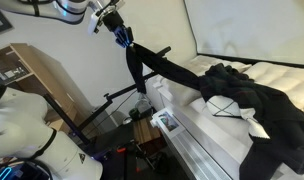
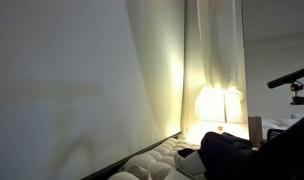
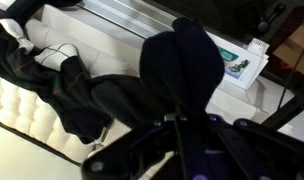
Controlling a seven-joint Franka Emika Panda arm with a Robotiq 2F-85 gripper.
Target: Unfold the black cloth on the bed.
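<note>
**Exterior view, bed side.** The arm comes in from 10 o'clock along the top edge, with the wrist pitched down toward 4 o'clock. The gripper sits high and off the edge of the bed. Its jaws are pinched together on a corner of the black cloth. From the pinch a taut black band runs toward 4 o'clock to the bed, and a shorter tail hangs straight down at 6 o'clock. The bulk of the cloth lies heaped on the mattress at 3 o'clock in the frame, with cream patches showing in the heap and one side spilling over the near edge. A black tripod stands below the gripper at 6 o'clock. A wooden cabinet is at 9 o'clock.

**Exterior view, low and dim.** The quilted mattress edge is at 6 o'clock. A dark mound of cloth is at 5 o'clock. A backlit curtain fills 12 to 2 o'clock. The gripper cannot be made out here.

**Wrist view.** The gripper enters from 6 o'clock. It is blurred and dark, with the jaws drawn in tight. The cloth rises in a gathered column to the jaws, and the rest trails toward 9 o'clock across the mattress, cream patches visible near 10 o'clock. A small box lies on the floor side at 2 o'clock.
</note>
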